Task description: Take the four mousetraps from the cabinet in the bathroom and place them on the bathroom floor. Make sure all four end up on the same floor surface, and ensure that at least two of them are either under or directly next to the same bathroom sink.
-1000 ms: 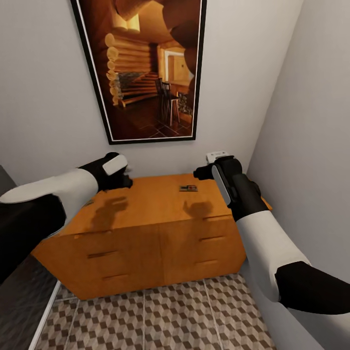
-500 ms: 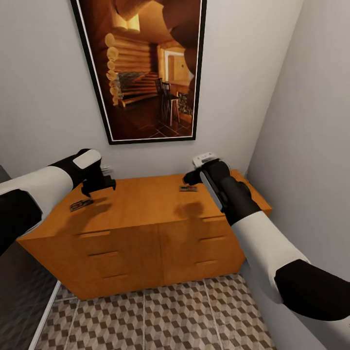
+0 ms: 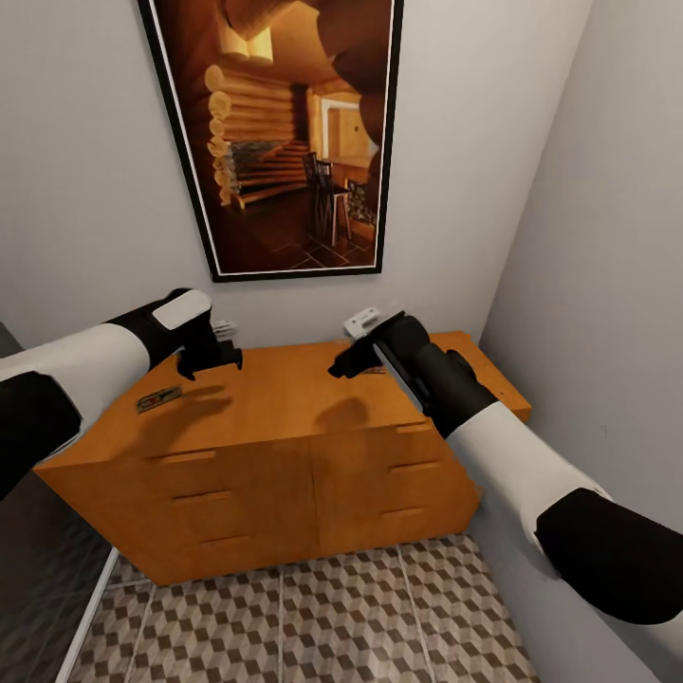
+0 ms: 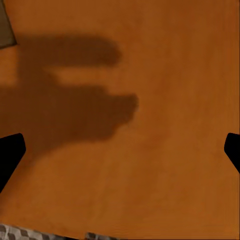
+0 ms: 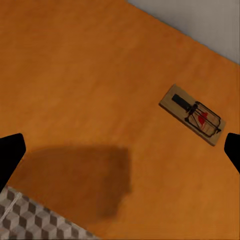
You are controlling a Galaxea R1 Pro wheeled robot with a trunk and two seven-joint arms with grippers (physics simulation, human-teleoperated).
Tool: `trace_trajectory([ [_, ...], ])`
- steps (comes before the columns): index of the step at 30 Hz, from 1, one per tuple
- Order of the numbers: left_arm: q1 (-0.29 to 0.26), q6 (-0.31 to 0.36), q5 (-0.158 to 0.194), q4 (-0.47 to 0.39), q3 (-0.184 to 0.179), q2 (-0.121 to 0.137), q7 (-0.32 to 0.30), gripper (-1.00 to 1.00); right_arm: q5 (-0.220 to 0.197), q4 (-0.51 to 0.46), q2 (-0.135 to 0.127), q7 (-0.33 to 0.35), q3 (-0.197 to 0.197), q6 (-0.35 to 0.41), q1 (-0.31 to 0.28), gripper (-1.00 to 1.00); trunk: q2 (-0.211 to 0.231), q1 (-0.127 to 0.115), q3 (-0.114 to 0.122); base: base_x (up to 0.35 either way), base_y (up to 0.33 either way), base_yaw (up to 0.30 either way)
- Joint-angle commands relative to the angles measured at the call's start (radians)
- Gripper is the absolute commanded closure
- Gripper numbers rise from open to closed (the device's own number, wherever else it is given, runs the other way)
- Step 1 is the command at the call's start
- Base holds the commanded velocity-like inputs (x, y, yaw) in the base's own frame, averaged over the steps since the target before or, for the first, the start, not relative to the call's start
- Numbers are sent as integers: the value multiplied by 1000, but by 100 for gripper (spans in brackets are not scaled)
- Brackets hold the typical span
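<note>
**Two arms poised over the cabinet top, traps lying free**

Both robot arms reach over the flat top of the orange-brown wooden cabinet [image 3: 285, 408], which stands against a pale wall beneath a framed picture [image 3: 285, 142] of a log-cabin interior. The left gripper [image 3: 211, 360] hangs above the top's left half; its wrist camera shows its two dark fingertips [image 4: 10, 152] far apart at the frame's edges with bare wood between them, so the claw is open and holds nothing. A mousetrap [image 3: 158, 398] lies flat on the wood near the cabinet's left end, just beside that gripper's shadow.

The right gripper [image 3: 346, 365] hovers near the middle of the back edge. Its fingertips [image 5: 10, 155] are likewise spread wide and empty. In its wrist view a second mousetrap [image 5: 191, 114] rests flat on the wood close to the wall, a tan slab with a black wire bar and a red spot, clear of both fingers.

Below the drawer fronts, the cube-patterned tile floor [image 3: 313, 617] runs toward the camera.
</note>
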Motion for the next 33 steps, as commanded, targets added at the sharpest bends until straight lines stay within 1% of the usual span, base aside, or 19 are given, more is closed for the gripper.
trace_trajectory([
  [1,-1,0,9,-16,-4,0,8,-100,17,3,-11,60,8,0,-16,-100,-1,0,-1,0,0,0],
  [5,0,0,10,-43,-4,-1,9,-100,62,4,-43,183,16,-12,-35,-100,-1,0,-1,0,0,0],
  [8,1,0,10,-68,-4,-2,10,-100,105,2,-65,284,23,-36,-42,-100,-1,0,-1,0,0,0],
  [10,2,0,10,-86,-4,-2,10,-100,142,1,-75,352,30,-60,-44,-100,-1,0,-1,0,0,0],
  [11,2,0,11,-102,-4,-2,10,-100,186,0,-82,416,35,-86,-46,-100,-1,0,-1,0,0,0],
  [14,3,-1,11,-126,-4,-2,10,-100,264,-2,-87,497,40,-121,-47,-100,-1,0,-1,0,0,0],
  [18,4,-2,12,-164,-4,-1,8,-100,368,-11,-89,584,43,-152,-48,-100,-1,0,-1,0,0,0],
  [20,4,-4,12,-185,-3,-2,8,-100,408,-18,-89,622,44,-161,-48,-100,-1,0,-1,7,0,0],
  [22,5,-5,12,-205,-3,-3,7,-100,437,-26,-89,656,44,-167,-49,-100,-1,0,-1,68,0,0],
  [23,5,-6,12,-223,-2,-6,7,-100,457,-36,-89,685,44,-171,-49,-100,-1,0,-1,168,-5,0],
  [27,5,-8,12,-247,-1,-19,7,-100,479,-62,-90,724,44,-180,-49,-100,-1,0,-1,231,-35,0],
  [33,5,-11,13,-259,-1,-34,7,-100,490,-87,-91,745,44,-196,-49,-100,-1,0,-1,290,-79,0],
])
